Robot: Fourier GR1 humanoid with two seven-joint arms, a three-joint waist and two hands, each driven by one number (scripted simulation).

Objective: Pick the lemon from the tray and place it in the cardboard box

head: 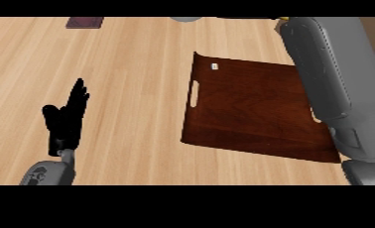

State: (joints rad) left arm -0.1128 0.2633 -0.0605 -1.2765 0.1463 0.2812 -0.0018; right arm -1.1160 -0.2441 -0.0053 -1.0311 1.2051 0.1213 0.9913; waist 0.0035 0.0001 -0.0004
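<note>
While the left hand (66,118) rests open at the view's lower left, fingers straight and pointing up, well apart from everything else, the right forearm (326,78) runs up the right side over the edge of the tray (249,108) and out past the top of the view. The right hand itself does not show, so whether its fingers are apart or closed on anything cannot be told. The tray is a dark wooden board with a slot handle on its left side and a second notch by the forearm on the right; a tiny pale tag sits near its upper left corner. No lemon shows on its bare surface, and none shows anywhere on the counter (124,73); where the lemon is cannot be told, and it may be in the hidden right hand, though that is only a guess. The box is not clearly in view either; a grey sliver (187,19) at the top edge, just beside the far end of the arm, could be part of something there, but it is too small to name. A small dark red slab (85,22) lies at the top left, well apart. If the arm is carrying the lemon toward the box, the step would go best with the hand brought fully over the opening before it lets go.
</note>
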